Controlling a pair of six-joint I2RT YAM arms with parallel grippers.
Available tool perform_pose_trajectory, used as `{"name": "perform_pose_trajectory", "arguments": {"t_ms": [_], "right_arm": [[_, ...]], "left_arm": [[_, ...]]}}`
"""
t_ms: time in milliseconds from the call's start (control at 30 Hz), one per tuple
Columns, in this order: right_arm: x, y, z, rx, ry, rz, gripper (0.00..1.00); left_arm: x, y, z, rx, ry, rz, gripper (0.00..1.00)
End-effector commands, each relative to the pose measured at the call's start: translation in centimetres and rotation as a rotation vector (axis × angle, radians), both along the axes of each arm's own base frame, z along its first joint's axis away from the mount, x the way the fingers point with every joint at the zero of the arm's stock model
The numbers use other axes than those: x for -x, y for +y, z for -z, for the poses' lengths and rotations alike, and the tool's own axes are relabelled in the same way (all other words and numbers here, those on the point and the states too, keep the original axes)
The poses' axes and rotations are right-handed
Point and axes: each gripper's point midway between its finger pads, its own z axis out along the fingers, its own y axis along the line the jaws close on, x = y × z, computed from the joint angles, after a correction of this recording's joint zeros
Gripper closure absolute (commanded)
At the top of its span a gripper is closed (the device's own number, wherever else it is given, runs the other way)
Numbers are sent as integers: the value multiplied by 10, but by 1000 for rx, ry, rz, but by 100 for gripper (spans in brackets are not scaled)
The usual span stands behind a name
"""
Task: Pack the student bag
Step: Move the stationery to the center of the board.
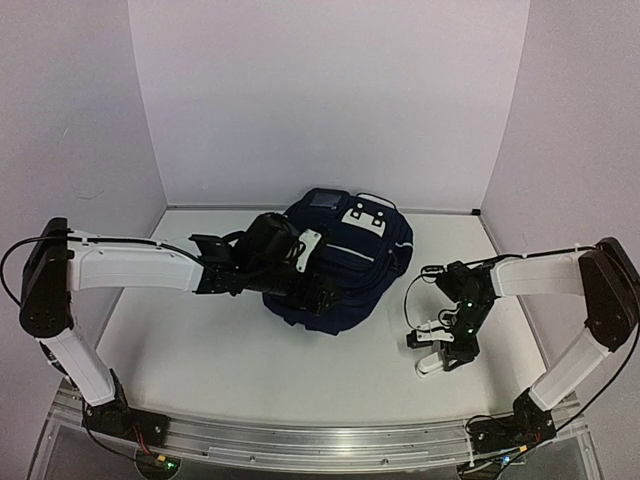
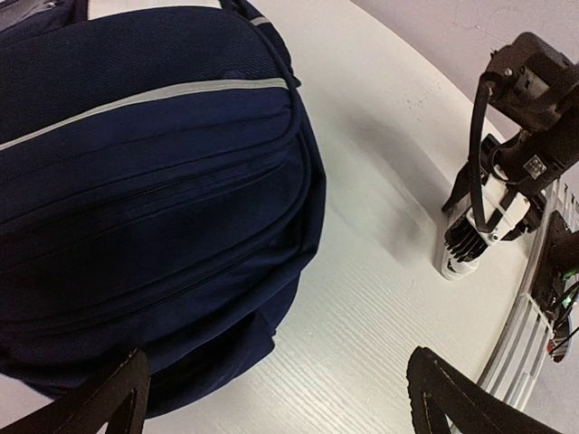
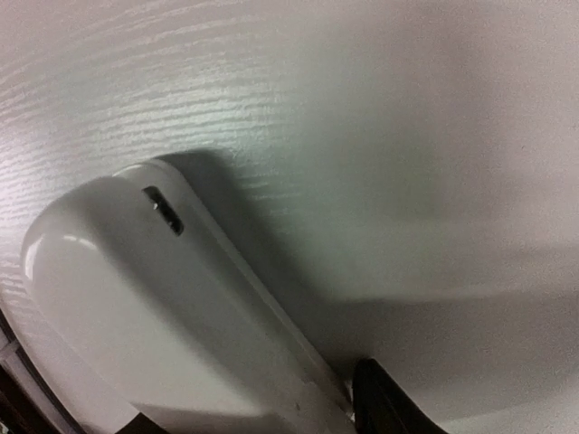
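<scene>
One table [image 1: 250, 370] carries the whole scene, white and walled on three sides. The bag [image 1: 365, 265] is dark navy with a thin pale stripe across its front. It lies at the middle of the table toward the back wall, a short gap from the right arm's work. From the left wrist its zip lines run unbroken, and no open mouth shows in any view.

The left arm [image 1: 130, 268] reaches in over the bag's near left side. The right arm [image 1: 540, 275] folds down toward the table at the right, near the front edge.

The left gripper [image 2: 276, 384] sits at the bag's near edge, jaws spread as wide as they go and nothing between them. Whether a finger touches the fabric cannot be told. The right gripper [image 1: 437, 352] points down with its jaws either side of a white item [image 3: 136, 298] resting on the table. One dark finger shows against the item's side in the wrist view; the other is not clearly seen, so a firm grip cannot be confirmed. The item is smooth and rounded at the end, with a small slot [image 3: 164, 209]. What it is cannot be told.

Assessment: the step in hand is picking up the item for packing. The next move calls for a settled hold before any lift, then carriage leftward to the bag. It also needs an opening there, which the left gripper appears placed to provide.
</scene>
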Motion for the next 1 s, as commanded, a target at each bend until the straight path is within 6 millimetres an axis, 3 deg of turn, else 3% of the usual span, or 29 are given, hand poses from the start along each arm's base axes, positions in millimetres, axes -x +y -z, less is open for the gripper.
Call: {"name": "perform_pose_trajectory", "arguments": {"t_ms": [0,133,367,633,800,867,967], "right_arm": [[5,11,9,18,-19,-41,59],[1,43,0,-30,-43,-39,73],[3,126,-12,-110,-88,-112,76],[5,203,2,-132,-93,-113,74],[0,216,-11,-171,-100,-32,39],[1,220,-28,-215,-104,-1,21],[2,226,-59,-291,-116,34,8]], "left_arm": [[-20,36,-35,75,-37,-111,0],[-30,59,-44,152,-4,-178,0],[-42,100,-49,157,-16,-307,0],[-35,109,-43,137,43,-312,0],[-29,108,-39,162,93,-314,0],[-27,108,-39,165,96,-305,0],[-22,102,-45,190,90,-254,0]]}}
